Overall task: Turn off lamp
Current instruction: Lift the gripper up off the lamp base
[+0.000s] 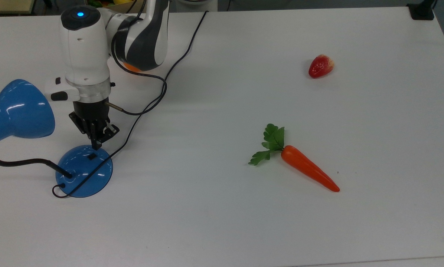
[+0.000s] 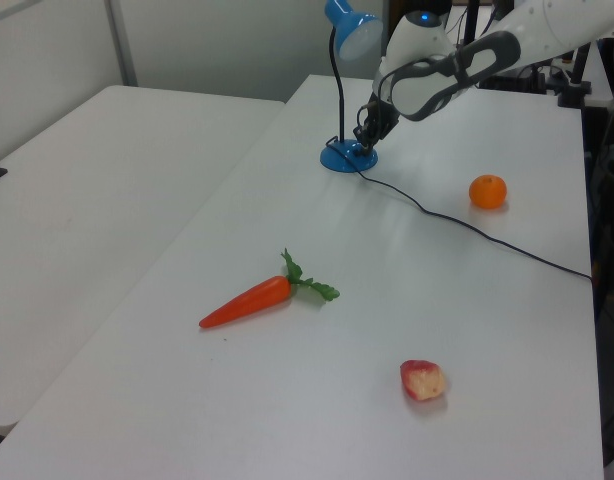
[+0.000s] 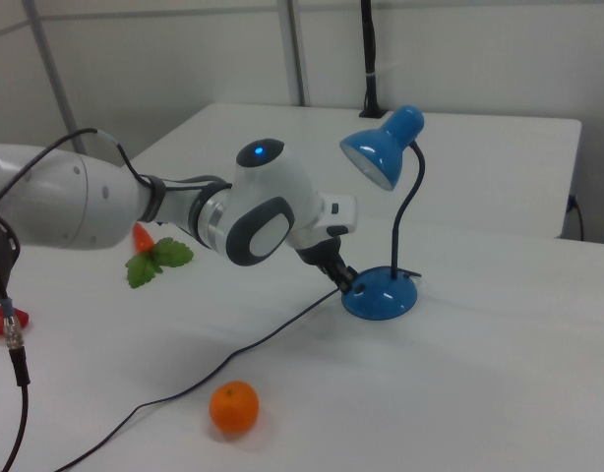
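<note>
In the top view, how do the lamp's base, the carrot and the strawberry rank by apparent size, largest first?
1. Carrot with its leaves, the longest.
2. Lamp's base, a wide round dome, close to the carrot; the order is unsure.
3. Strawberry, clearly the smallest.

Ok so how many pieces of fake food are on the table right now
3: a carrot near the middle of the top view, a strawberry toward the top view's upper right, and an orange at the left view's right, beside the lamp cord.

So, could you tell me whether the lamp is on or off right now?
It looks off: in the right view the shade shows no glow inside, and no light pool falls on the table.
</note>
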Tool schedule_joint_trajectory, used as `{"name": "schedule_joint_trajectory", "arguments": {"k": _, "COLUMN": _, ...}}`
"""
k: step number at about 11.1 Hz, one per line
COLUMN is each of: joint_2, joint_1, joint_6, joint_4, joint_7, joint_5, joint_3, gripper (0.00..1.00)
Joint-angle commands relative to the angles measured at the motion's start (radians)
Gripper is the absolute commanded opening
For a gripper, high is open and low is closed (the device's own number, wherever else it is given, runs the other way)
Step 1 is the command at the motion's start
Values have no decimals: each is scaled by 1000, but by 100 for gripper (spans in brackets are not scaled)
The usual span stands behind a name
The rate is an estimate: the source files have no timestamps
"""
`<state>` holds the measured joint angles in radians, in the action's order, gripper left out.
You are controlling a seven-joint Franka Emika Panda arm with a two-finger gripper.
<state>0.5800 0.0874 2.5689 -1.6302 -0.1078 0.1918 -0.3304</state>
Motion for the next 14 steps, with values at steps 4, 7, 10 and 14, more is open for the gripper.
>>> {"name": "schedule_joint_trajectory", "arguments": {"k": 4, "joint_2": -141, "joint_1": 6, "joint_6": -257, "joint_4": -13, "joint_7": 3, "joint_5": 9, "joint_3": 2, "gripper": 0}}
{"name": "schedule_joint_trajectory", "arguments": {"k": 7, "joint_2": -206, "joint_1": 6, "joint_6": -392, "joint_4": -13, "joint_7": 13, "joint_5": -3, "joint_3": 1, "gripper": 0}}
{"name": "schedule_joint_trajectory", "arguments": {"k": 10, "joint_2": -241, "joint_1": 6, "joint_6": -489, "joint_4": 1, "joint_7": 34, "joint_5": -5, "joint_3": 1, "gripper": 1}}
{"name": "schedule_joint_trajectory", "arguments": {"k": 14, "joint_2": -265, "joint_1": -1, "joint_6": -734, "joint_4": 82, "joint_7": 108, "joint_5": -28, "joint_3": 1, "gripper": 1}}
